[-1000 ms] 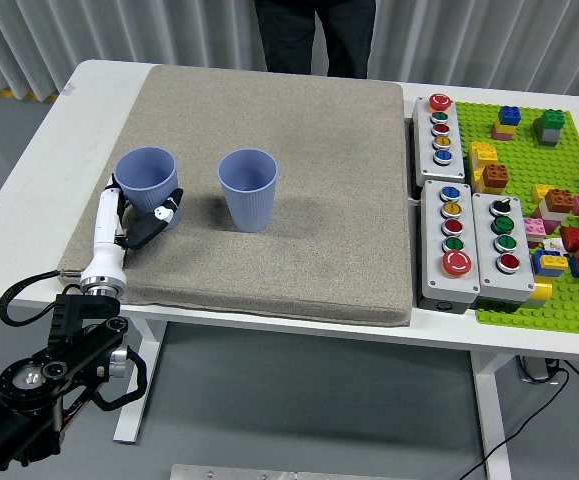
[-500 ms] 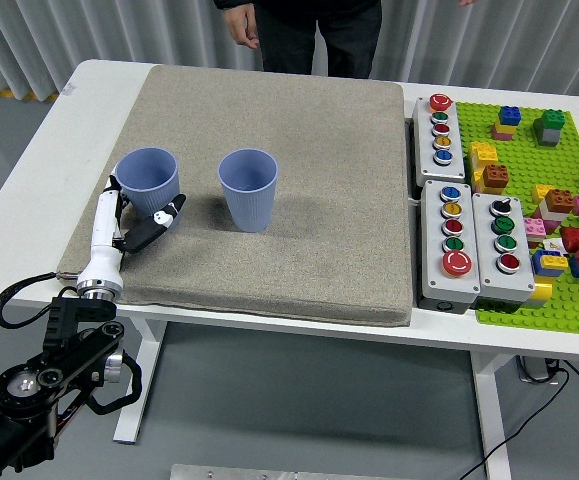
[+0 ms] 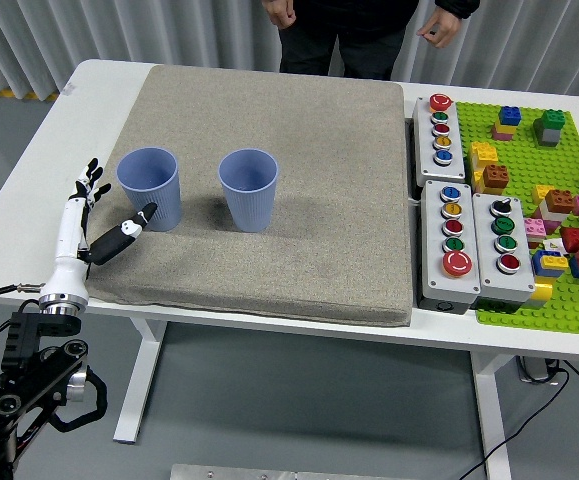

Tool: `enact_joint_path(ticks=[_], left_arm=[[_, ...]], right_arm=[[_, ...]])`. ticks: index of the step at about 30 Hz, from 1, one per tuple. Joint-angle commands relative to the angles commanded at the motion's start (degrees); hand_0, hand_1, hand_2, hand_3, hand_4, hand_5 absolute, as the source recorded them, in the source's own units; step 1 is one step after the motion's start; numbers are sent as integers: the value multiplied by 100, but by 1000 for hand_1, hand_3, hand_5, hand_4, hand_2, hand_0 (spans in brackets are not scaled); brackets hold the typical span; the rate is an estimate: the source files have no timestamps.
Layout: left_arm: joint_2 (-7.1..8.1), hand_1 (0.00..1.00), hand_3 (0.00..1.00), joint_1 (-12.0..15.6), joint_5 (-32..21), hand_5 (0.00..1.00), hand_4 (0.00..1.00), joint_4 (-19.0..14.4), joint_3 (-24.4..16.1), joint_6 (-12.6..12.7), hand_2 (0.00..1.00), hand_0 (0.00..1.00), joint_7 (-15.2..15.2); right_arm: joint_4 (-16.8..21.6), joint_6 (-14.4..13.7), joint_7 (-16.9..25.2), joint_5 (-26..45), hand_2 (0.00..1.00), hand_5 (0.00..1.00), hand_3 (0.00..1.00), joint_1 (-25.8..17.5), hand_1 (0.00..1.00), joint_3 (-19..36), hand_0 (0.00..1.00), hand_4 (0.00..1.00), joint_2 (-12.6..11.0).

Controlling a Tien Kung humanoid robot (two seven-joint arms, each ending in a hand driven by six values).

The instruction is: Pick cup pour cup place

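Two blue ribbed cups stand upright on the beige mat (image 3: 299, 170). The left cup (image 3: 150, 187) is near the mat's left edge, and the right cup (image 3: 248, 189) stands a short way to its right. My left hand (image 3: 99, 215) is just left of the left cup, apart from it, with its fingers spread and holding nothing. Its thumb (image 3: 127, 232) points toward the cup's base. The right arm is out of view.
Three grey button boxes (image 3: 466, 243) lie right of the mat. A green baseplate (image 3: 554, 200) with several coloured bricks fills the far right. A person stands at the far side, hands (image 3: 435, 32) hanging above the table's edge.
My left hand has let go of the left cup and drawn back to the left and toward me, fingers opening. The person's hands have come into view at the top.
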Motion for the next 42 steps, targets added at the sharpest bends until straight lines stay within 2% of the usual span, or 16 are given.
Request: enact_joint_path(ticks=[3, 6, 8, 9, 11, 14, 15, 19, 20, 21, 23, 25, 30, 35, 42], left_arm=[[129, 894, 998, 331, -166, 420, 961, -592, -243, 127, 998, 918, 12], [173, 894, 998, 431, -68, 420, 961, -1160, -512, 245, 998, 918, 145], [216, 894, 998, 334, -159, 420, 961, -1492, -714, 268, 998, 918, 139], [248, 883, 998, 201, -217, 453, 969, -1663, -848, 262, 998, 906, 148], [268, 883, 998, -23, -178, 453, 969, -1773, -1027, 254, 998, 906, 218], [177, 883, 998, -515, -382, 453, 969, -1510, -1286, 167, 998, 906, 292], [145, 810, 981, -683, -556, 797, 882, -1379, -1335, 119, 920, 830, 303], [46, 810, 981, -1385, -1370, 797, 882, -739, -1453, -23, 920, 830, 252], [44, 810, 981, -1584, -1616, 797, 882, -532, -1503, -188, 920, 830, 258], [44, 764, 889, -1680, -1795, 998, 869, -423, -1518, -275, 834, 786, 260], [62, 764, 889, -1969, -2209, 998, 869, -93, -1618, -482, 834, 786, 277], [101, 764, 889, -2191, -2574, 998, 869, 202, -1719, -825, 834, 786, 352], [235, 764, 885, -2445, -3343, 998, 874, 647, -1755, -1229, 831, 782, 347], [254, 764, 887, -2491, -3584, 998, 874, 854, -1770, -1459, 833, 780, 387], [247, 764, 888, -2422, -3779, 998, 874, 960, -1766, -1573, 833, 781, 395]], right_arm=[[0, 5, 1, -46, 583, 61, 589, 13, 659, 21, 690, 2, -8], [0, 2, 6, -50, 583, 61, 589, 13, 659, 41, 690, 2, -13], [0, 0, 10, -34, 583, 61, 589, 18, 659, 32, 690, 2, -19], [0, -2, 11, -17, 582, 60, 589, 20, 659, 19, 689, 2, -23], [0, -7, 12, 13, 582, 60, 589, 17, 659, 2, 689, 2, -27], [0, -10, 4, 52, 582, 60, 589, 17, 659, -36, 689, 2, -28], [0, -11, 1, 63, 583, 56, 588, 22, 659, -51, 689, 2, -27], [0, -16, -8, 110, 583, 56, 588, 46, 659, -102, 689, 2, -26], [0, -18, -8, 134, 583, 56, 588, 54, 659, -129, 689, 2, -29], [0, -18, -8, 141, 582, 54, 588, 56, 659, -137, 689, 2, -29], [0, -21, 3, 176, 582, 54, 588, 78, 659, -185, 689, 2, -38], [0, -26, 8, 219, 582, 54, 588, 89, 659, -219, 689, 2, -43], [0, -34, 9, 294, 582, 52, 588, 86, 659, -277, 689, 2, -48], [0, -29, 1, 290, 582, 51, 588, 63, 660, -298, 689, 2, -42], [0, -27, -1, 273, 581, 50, 587, 25, 659, -303, 690, 2, -37]])
